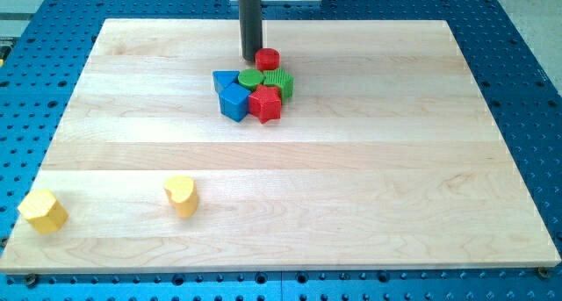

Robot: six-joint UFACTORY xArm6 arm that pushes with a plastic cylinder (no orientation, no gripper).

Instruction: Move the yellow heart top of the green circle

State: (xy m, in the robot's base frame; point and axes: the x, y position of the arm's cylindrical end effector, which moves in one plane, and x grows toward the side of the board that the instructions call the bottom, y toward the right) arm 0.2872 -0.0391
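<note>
Yellow heart (181, 196) x1, near-left on bench (351, 178) | green circle (250, 78) x1, far cluster | my tip (250, 57) just left of red cylinder (267, 59) | no tool, rod only | no legible writing

Wooden board (351, 161) under 8 blocks

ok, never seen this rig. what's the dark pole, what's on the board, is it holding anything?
One camera looks down at a pale wooden board on a blue perforated table. The dark pole is the robot arm's rod; it has no gripper and holds nothing, only pushes. My tip sits just left of a red cylinder. Below it is a cluster: green circle, a second green block, two blue blocks, red block. At the view's bottom left: yellow heart and another yellow block.
</note>
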